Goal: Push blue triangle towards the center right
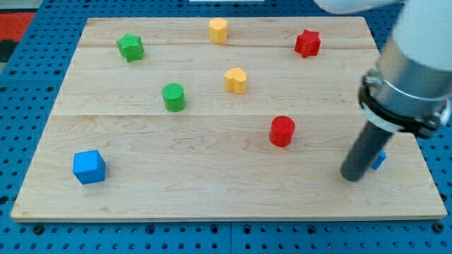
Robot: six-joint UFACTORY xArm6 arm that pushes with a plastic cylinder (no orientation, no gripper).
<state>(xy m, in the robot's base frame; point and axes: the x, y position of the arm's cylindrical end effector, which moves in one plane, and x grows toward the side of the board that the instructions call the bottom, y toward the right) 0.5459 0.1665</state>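
Observation:
The blue triangle (380,160) is near the view's right edge of the wooden board (212,190), mostly hidden behind my dark rod; only a small blue corner shows. My tip (351,176) rests on the board just left of and below that blue corner, touching or nearly touching it. The arm's grey body comes down from the view's top right.
A red cylinder (282,131) lies left of my tip. A yellow heart-like block (236,80) and a green cylinder (174,97) sit mid-board. A green star (131,47), yellow hexagon (217,30) and red star (307,43) line the top. A blue cube (89,166) sits bottom left.

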